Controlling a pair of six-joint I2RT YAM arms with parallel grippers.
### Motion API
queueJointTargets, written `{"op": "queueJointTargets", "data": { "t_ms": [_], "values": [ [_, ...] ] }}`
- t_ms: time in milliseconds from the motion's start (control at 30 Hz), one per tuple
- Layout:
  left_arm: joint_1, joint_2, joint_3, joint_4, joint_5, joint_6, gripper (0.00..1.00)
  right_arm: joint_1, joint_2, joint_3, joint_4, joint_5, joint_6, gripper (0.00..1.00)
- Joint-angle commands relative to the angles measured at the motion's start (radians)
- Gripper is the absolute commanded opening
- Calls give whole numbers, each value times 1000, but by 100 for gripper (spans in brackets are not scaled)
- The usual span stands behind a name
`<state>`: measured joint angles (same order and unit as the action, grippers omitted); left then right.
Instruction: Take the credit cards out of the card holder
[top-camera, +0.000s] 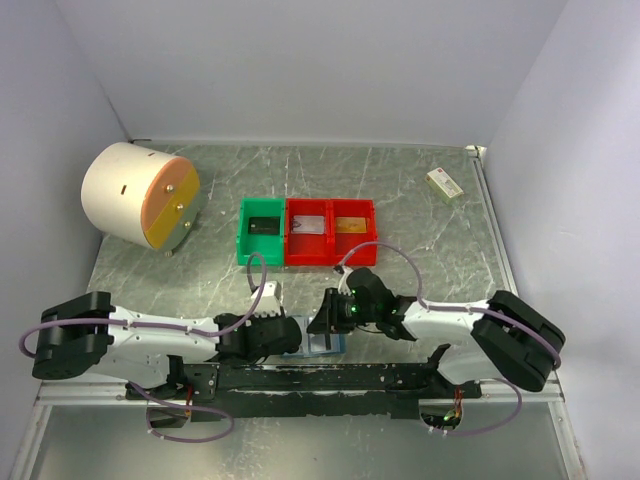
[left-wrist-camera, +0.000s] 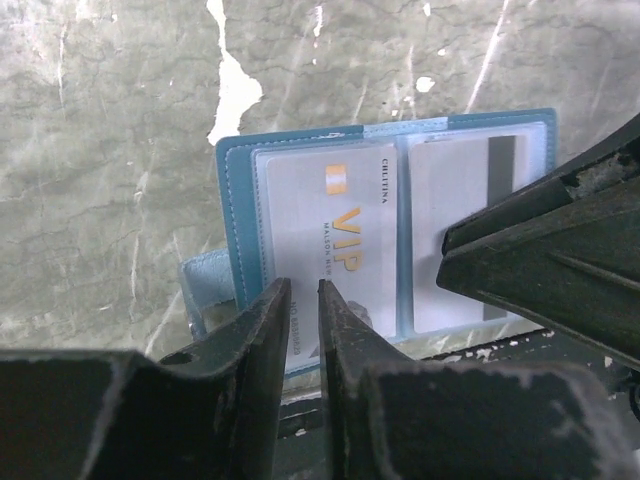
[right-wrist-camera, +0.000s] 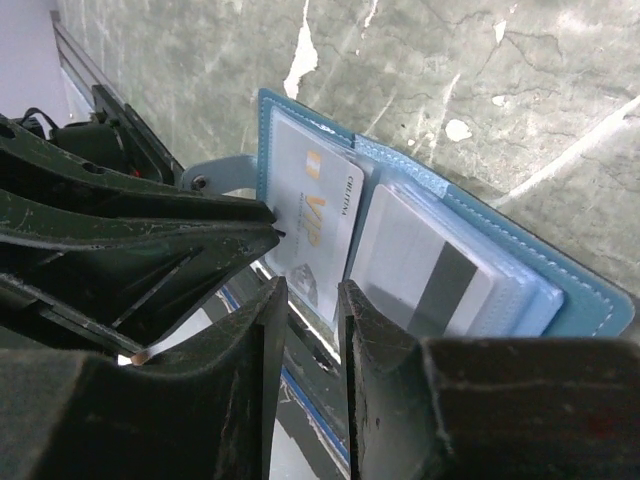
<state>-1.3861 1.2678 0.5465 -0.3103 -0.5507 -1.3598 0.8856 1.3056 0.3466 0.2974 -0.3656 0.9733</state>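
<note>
The blue card holder lies open at the table's near edge, between both grippers. In its clear left pocket sits a white card with gold "VIP" lettering. Its right pocket holds a white card with a dark stripe. My left gripper stands over the near edge of the VIP card, its jaws a narrow slit apart, the card showing through the gap. My right gripper hovers over the holder's middle, jaws slightly apart with nothing between them. Its fingers reach over the striped card.
A green bin and a red two-part bin stand mid-table, each with something flat inside. A white drum with an orange face sits back left, a small cream box back right. A black rail runs just below the holder.
</note>
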Motion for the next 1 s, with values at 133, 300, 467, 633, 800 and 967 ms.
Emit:
{"op": "queueJointTargets", "data": {
  "t_ms": [133,300,467,633,800,967],
  "values": [
    [6,24,14,-34,1,-53,24,2,80,33,25,-29,16,27],
    [6,-2,-9,-12,6,-49,24,2,101,64,1,-39,-7,27],
    [6,-9,-18,-5,3,-50,24,3,107,106,-75,-5,-52,27],
    [6,1,-8,-3,8,-39,24,3,182,114,-112,31,-63,26],
    [6,20,0,-17,10,-43,24,3,203,66,-77,43,-28,26],
    [6,20,-7,-10,13,-42,23,3,164,52,-90,62,-30,25]
  ]
}}
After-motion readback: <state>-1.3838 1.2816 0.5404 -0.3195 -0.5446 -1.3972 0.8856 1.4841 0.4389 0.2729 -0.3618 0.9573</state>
